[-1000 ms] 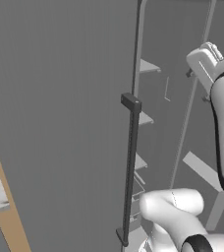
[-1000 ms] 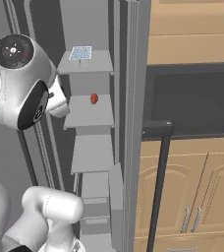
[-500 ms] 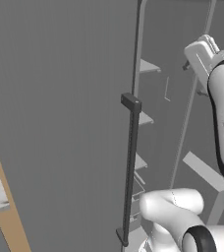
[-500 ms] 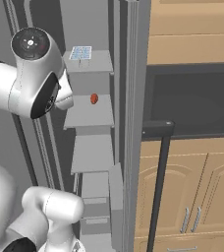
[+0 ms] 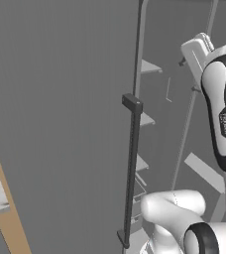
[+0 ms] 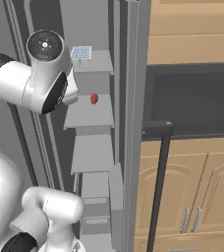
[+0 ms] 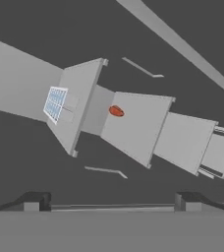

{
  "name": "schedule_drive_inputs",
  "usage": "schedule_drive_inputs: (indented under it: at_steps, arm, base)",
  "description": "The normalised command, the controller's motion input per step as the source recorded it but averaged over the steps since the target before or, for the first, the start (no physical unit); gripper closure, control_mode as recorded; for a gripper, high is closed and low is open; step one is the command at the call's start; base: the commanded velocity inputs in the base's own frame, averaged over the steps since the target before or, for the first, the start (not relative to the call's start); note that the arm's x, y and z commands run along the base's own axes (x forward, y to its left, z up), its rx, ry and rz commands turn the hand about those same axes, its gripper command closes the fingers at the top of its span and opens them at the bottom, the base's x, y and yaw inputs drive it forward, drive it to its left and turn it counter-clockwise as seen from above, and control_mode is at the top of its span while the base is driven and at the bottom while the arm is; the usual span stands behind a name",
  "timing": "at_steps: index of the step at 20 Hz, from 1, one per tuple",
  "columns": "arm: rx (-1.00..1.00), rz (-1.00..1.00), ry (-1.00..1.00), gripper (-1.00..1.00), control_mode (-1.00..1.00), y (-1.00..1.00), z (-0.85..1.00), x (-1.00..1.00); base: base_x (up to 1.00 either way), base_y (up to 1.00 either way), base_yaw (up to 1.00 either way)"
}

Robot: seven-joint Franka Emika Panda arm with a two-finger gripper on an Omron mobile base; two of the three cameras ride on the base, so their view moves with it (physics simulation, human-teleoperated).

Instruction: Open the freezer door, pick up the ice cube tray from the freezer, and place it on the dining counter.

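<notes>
**Kitchen backdrop: tan cabinets and a dark appliance front**

We're looking at light wooden cabinets [image 6: 192, 29] filling the right side, two arched lower doors [image 6: 197, 192] carrying small metal pulls. Between them we're seeing a dark recessed panel [image 6: 192, 98] behind the freezer door's black bar handle [image 6: 158, 129]. Left, a tan edge [image 5: 8, 213] is bordering marble.

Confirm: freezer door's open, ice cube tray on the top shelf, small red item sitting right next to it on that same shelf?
Not quite. The freezer door is open and the ice cube tray is on the top shelf, but the small red item lies on the shelf below, not beside the tray. The right base view shows it; the hand view agrees.
</notes>
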Motion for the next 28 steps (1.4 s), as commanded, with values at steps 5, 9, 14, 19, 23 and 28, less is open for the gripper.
schedule_drive_inputs:
  at_steps: [5, 9, 14, 19, 23, 28]
  arm:
    - [0.03, 0.0, 0.0, -1.0, -1.0, 0.04, 0.0, 0.4]
    - [0.04, 0.0, 0.0, -1.0, -1.0, 0.07, 0.0, 0.36]
    - [0.03, 0.0, 0.0, -1.0, -1.0, 0.11, 0.0, 0.34]
    - [0.03, 0.0, 0.0, -1.0, -1.0, 0.12, 0.0, 0.38]
    - [0.03, 0.0, 0.0, -1.0, -1.0, 0.1, 0.0, 0.39]
    - [0.01, 0.0, 0.0, -1.0, -1.0, 0.05, -0.01, 0.42]
  base:
    - [0.0, 0.0, 0.0]
    - [0.0, 0.0, 0.0]
    - [0.0, 0.0, 0.0]
    - [0.0, 0.0, 0.0]
    - [0.0, 0.0, 0.0]
    - [0.0, 0.0, 0.0]
